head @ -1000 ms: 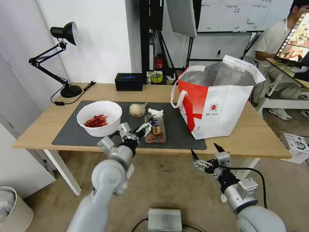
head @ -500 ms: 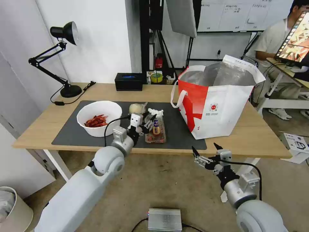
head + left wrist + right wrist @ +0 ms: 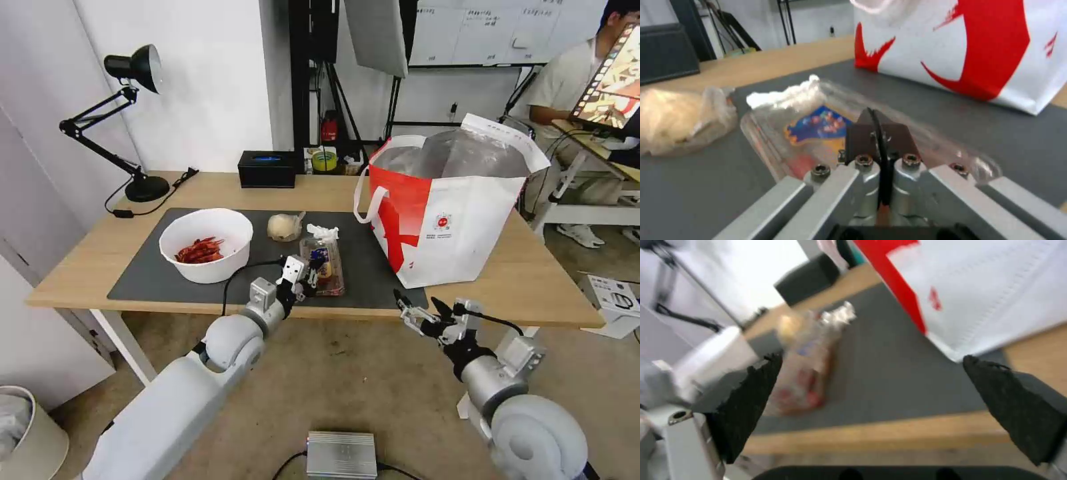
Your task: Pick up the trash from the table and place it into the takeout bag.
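Big light wooden table point(image 3: 87, 257) with a dark grey mat point(image 3: 147, 277) over most of the middle, pretty standard setup. On the right half, standing upright partly on the mat's right end: the takeout bag point(image 3: 460, 227), white and red, mouth open with the silver lining showing, one white strap handle point(image 3: 365, 193) drooping on its left side. On the left part of the mat, a white round bowl point(image 3: 206, 244) with red scraps in the bottom. Between bowl and bag, toward the near edge of the mat, the clear plastic tray point(image 3: 325, 267) with red bits and a blue label, lying flat with its long side running near to far. Just beyond its far end, a crumpled white tissue point(image 3: 323, 232), touching or nearly so, can't tell which. Left of the tissue, a balled plastic wrap point(image 3: 284, 227), close to the tray's far corner but apart from the bowl. Back along the far edge, a black box point(image 3: 267, 169) and, at the far left corner, a black desk lamp point(image 3: 127, 120). Left gripper point(image 3: 311, 275) right at the tray's near-left side, fingers point(image 3: 880, 140) clenched together with nothing pinched between them, tips resting over the tray. Right gripper point(image 3: 419, 308) hanging off the near edge of the table, below the bag's near corner, fingers spread wide and grasping nothing.
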Robot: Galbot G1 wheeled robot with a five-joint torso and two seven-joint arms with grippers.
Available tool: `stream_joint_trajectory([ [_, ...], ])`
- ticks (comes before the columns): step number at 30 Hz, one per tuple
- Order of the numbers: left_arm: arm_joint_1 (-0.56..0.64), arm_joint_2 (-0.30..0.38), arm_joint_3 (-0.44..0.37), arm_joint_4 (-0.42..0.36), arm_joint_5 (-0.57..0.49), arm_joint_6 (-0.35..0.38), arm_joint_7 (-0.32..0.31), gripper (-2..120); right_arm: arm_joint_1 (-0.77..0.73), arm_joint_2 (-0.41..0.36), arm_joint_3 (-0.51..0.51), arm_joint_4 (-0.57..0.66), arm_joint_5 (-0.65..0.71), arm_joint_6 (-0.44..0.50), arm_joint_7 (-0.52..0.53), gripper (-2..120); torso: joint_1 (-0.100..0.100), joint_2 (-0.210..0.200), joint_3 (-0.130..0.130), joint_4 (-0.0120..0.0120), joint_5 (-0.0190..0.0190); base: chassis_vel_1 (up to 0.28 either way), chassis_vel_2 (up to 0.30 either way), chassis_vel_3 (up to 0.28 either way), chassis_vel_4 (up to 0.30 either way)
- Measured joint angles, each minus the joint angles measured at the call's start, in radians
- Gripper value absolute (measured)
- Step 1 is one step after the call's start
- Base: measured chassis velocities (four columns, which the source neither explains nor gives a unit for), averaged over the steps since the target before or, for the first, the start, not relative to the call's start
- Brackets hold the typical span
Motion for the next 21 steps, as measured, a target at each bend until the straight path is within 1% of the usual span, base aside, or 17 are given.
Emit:
stream_joint_trajectory([
  [1,0.0,0.0,0.0,0.0,0.0,0.0,0.0,0,0.0,0.0,0.0,0.0,0.0,0.0,0.0,100,0.0,0.0,0.0,0.0,0.0,0.0,0.0,0.0,0.0],
  [4,0.012,0.015,-0.003,-0.007,0.004,0.003,0.0,0,0.057,-0.008,-0.004,0.002,0.131,0.0,-0.003,100,0.0,0.0,0.0,0.0001,0.0,0.0,0.0,0.0,0.0],
  [5,0.012,0.015,-0.003,-0.007,0.004,0.003,0.0,0,0.057,-0.008,-0.004,0.002,0.131,0.0,-0.003,100,0.0,0.0,0.0,0.0001,0.0,0.0,0.0,0.0,0.0],
  [8,0.013,0.028,-0.006,-0.009,0.005,0.008,-0.001,0,0.107,-0.01,-0.015,-0.005,0.244,0.003,-0.007,100,0.0,0.0,0.0,0.0001,0.0,0.0,0.0,0.0,0.0],
  [9,0.013,0.028,-0.006,-0.009,0.005,0.008,-0.001,0,0.107,-0.01,-0.015,-0.005,0.244,0.003,-0.007,100,0.0,0.0,0.0,0.0001,0.0,0.0,0.0,0.0,0.0],
  [12,0.013,0.034,-0.007,-0.01,0.006,0.018,-0.002,0,0.155,-0.009,-0.026,-0.023,0.335,0.007,-0.009,100,0.0,0.0,0.0,0.0001,0.0,0.0,0.0,0.0,0.0],
  [16,0.016,0.035,-0.006,-0.01,0.012,0.024,-0.002,0,0.192,-0.003,-0.04,-0.048,0.382,0.009,-0.008,100,0.0,0.0,0.0,0.0002,0.0,0.0,0.0,0.0,0.0],
  [21,0.021,0.033,-0.003,-0.01,0.019,0.025,-0.002,0,0.222,0.007,-0.06,-0.079,0.401,0.009,-0.001,100,0.0,0.0,0.0,0.0001,0.0,0.0,0.0,0.0,0.0],
])
